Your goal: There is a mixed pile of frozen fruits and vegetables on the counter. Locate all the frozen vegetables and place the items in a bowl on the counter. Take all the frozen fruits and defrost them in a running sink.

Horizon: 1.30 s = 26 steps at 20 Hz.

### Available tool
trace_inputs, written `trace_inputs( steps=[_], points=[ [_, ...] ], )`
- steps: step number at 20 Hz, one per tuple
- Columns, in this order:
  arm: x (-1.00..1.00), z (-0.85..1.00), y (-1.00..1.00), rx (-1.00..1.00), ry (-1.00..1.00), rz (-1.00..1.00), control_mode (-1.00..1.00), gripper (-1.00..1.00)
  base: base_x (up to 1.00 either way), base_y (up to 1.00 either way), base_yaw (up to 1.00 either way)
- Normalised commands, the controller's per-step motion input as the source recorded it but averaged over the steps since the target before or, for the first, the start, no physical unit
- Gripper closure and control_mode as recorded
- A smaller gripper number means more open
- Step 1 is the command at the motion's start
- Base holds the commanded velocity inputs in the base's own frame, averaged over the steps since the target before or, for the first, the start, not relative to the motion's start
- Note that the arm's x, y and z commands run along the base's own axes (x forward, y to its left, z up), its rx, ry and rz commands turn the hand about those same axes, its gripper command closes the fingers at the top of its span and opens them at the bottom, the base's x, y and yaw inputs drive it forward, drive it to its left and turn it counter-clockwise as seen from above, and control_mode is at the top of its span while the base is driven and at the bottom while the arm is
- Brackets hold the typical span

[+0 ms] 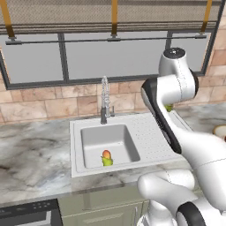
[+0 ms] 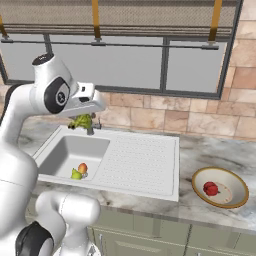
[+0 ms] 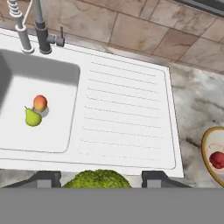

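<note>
Broccoli [image 3: 97, 179] sits closest to us in the hand view, a bumpy green crown between the two dark finger tips, and in the right base view we see it hanging under the claw [image 2: 81, 121], high above the front of the sink [image 2: 70, 156] unit, well away from the faucet [image 1: 104, 99]. We read the claw as held wide apart around the floret, jaws pressing its sides, nothing else touched.

Both fruits already lie in the basin: the pear [image 3: 32, 117] and the orange-red fruit [image 3: 40, 103] touch each other near the drain. Across the ribbed drainboard [image 2: 137, 162], on the marble tabletop [image 2: 215, 150], stands the tan bowl [image 2: 239, 183] with the small red piece [image 2: 211, 188] inside it.

What worries us is the carry. The broccoli has to cross the whole drainboard to reach the bowl, and a knobbly floret gripped by its crown may slip or twist if the arm swings fast; dropped now, it would land by the drainboard, clear of the fruits. At the far end, letting go too high or off-centre could bounce it off the shallow rim onto the tabletop, or knock the red piece. We can tell from these views that no water is running.
</note>
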Motion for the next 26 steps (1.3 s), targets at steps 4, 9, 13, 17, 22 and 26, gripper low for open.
trace_inputs(
  steps=[4, 9, 13, 17, 22, 26],
  points=[
    [-0.04, 0.0, -0.71, 0.0, 0.0, -0.09, -1.0, 1.0, 0.0, 0.0, 0.0],
    [-0.04, 0.0, -0.59, 0.0, 0.0, -0.11, -1.0, 1.0, 0.0, 0.0, 0.0],
    [-0.05, 0.0, -0.63, 0.0, 0.0, -0.11, -1.0, 1.0, 0.0, 0.0, 0.0],
    [-0.05, 0.0, -0.69, 0.0, 0.0, -0.11, -1.0, 1.0, 0.0, 0.0, 0.0],
    [-0.05, 0.0, -0.75, 0.0, 0.0, -0.11, -1.0, 1.0, 0.0, 0.0, 0.0],
    [-0.08, 0.0, -0.8, 0.0, 0.0, -0.1, -1.0, 1.0, 0.0, 0.0, 0.0]
  ],
)
